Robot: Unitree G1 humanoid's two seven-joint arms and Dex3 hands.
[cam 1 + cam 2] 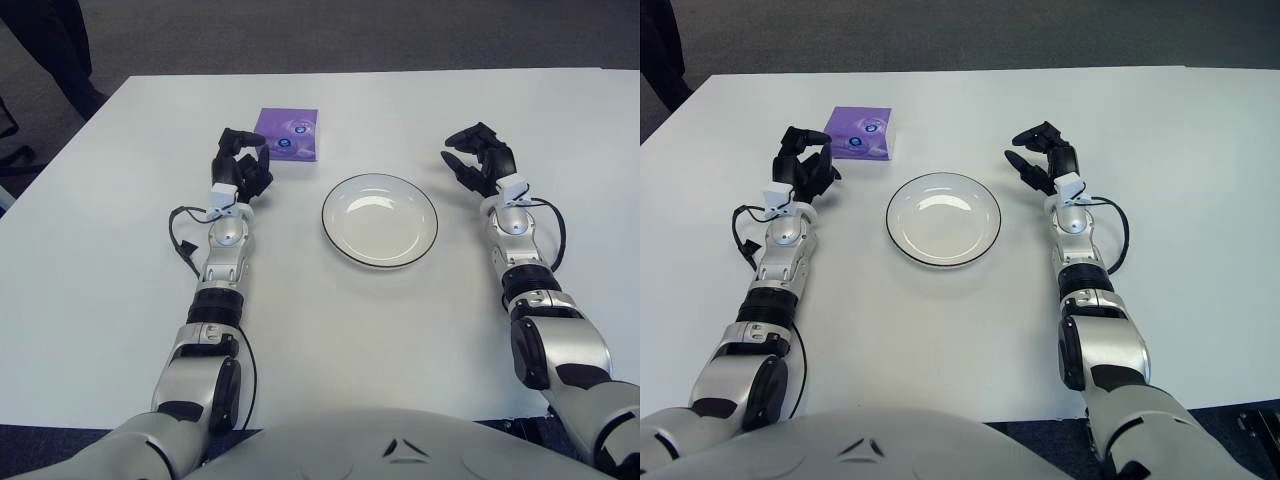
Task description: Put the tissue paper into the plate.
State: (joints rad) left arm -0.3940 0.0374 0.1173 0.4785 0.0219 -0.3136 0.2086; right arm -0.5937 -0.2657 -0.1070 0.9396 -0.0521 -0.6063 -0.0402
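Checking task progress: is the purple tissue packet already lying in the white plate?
No, the purple tissue packet lies on the table beyond the left hand; the black-rimmed white plate holds nothing.

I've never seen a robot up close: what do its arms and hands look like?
Both arms are glossy silver shells with black joint bands. The left hand and right hand are black, with a thumb and curved fingers and a white wrist piece. A thin black cable loops beside each forearm.

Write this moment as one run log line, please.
stage: pre-grasp | left robot hand: open, beside purple tissue pack | right robot hand: open, right of plate | plate: empty
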